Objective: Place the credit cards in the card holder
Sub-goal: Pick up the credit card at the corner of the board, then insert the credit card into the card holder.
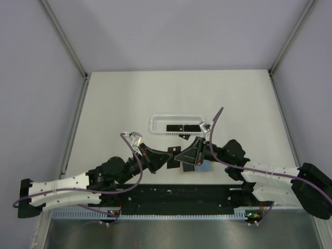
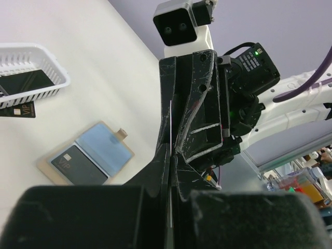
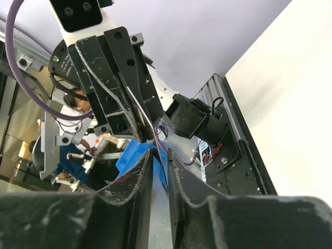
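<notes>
Left claw [image 2: 169, 161], closed, pinches a credit card [image 2: 170, 122] (card holder [image 2: 106, 150] lies beneath, apart).

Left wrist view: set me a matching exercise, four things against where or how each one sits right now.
Things:
1. white basket
2. card holder
3. loose card
4. held card

States:
A. clamped edge-on in the left tool
B. flat on the table, just outside the basket
C. tan, carrying the VIP card
D. has a black card inside

Pairs: 1-D, 2-C, 3-B, 4-A
</notes>
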Robot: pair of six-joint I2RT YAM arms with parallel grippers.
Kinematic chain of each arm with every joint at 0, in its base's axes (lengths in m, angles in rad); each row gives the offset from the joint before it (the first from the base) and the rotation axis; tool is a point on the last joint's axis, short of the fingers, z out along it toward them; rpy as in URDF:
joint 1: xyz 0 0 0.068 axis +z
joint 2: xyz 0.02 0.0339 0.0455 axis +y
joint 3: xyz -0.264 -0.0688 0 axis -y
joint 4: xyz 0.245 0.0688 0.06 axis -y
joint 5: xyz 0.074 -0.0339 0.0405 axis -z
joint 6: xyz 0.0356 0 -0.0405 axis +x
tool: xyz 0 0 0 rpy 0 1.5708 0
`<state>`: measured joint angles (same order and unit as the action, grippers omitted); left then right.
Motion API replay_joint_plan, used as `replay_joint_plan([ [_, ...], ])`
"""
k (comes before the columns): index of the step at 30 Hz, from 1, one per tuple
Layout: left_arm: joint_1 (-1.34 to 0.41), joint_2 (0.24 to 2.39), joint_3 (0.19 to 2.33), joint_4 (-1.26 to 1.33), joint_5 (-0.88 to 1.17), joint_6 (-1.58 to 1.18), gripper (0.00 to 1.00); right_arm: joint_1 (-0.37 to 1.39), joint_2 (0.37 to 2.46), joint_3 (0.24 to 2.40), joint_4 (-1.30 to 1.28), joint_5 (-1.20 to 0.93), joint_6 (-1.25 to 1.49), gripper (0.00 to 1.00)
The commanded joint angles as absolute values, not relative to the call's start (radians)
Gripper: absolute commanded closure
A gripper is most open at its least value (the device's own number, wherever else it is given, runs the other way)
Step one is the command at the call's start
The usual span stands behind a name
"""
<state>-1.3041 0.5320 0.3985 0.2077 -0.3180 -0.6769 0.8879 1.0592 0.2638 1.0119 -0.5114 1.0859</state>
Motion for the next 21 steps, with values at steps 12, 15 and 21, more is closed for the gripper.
replay_joint_plan([
  [12, -1.293, 0.494, 0.433, 0.14, -0.468, -0.644, 0.39, 0.877, 0.797, 0.36, 0.457, -0.283, 0.889, 1.0],
  [15, -1.284, 0.502, 0.442, 0.085, -0.52, -0.646, 0.37, 0.861, 0.689, 0.402, 0.143, -0.168, 0.795, 1.0],
  [21, -1.236, 0.586, 0.474, 0.04, -0.512, -0.653, 0.37, 0.824, 0.594, 0.468, -0.262, 0.064, 0.727, 1.0],
])
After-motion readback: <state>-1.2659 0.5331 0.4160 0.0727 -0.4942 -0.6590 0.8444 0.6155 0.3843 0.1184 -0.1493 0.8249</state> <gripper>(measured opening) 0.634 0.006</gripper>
